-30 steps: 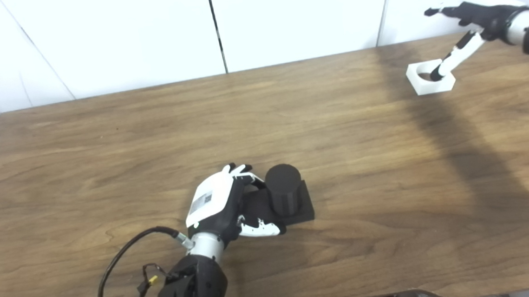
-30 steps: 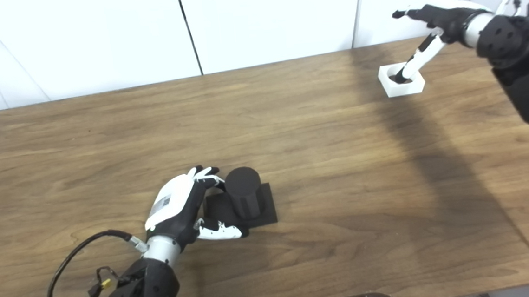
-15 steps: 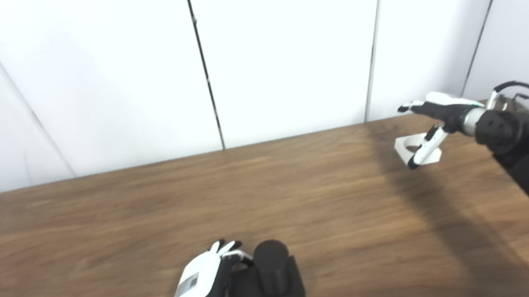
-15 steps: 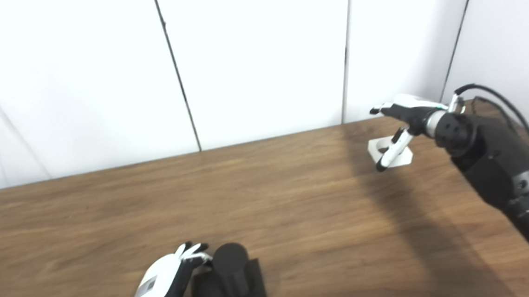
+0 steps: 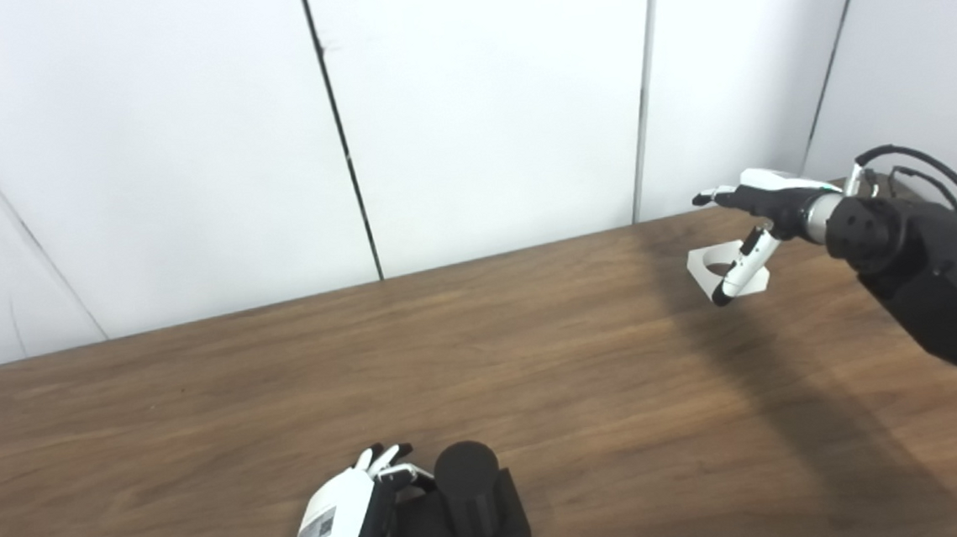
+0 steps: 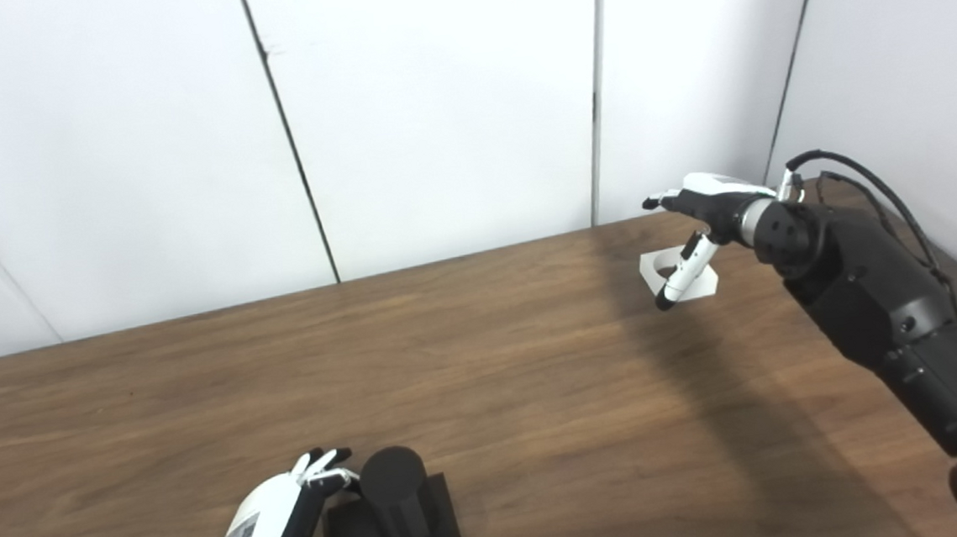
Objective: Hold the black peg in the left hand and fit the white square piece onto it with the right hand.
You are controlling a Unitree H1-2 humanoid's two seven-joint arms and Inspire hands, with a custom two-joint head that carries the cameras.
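White square piece lies just under the spread, empty right hand.

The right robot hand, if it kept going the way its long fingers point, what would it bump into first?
Probably the white wall. The right robot hand reaches over the white square piece, fingers aimed beyond it, though depth is unclear.

wooden table, white panelled wall

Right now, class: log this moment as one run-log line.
left hand: against black peg base, grip unclear | right hand: open, thumb at white square piece | fitting: not yet done
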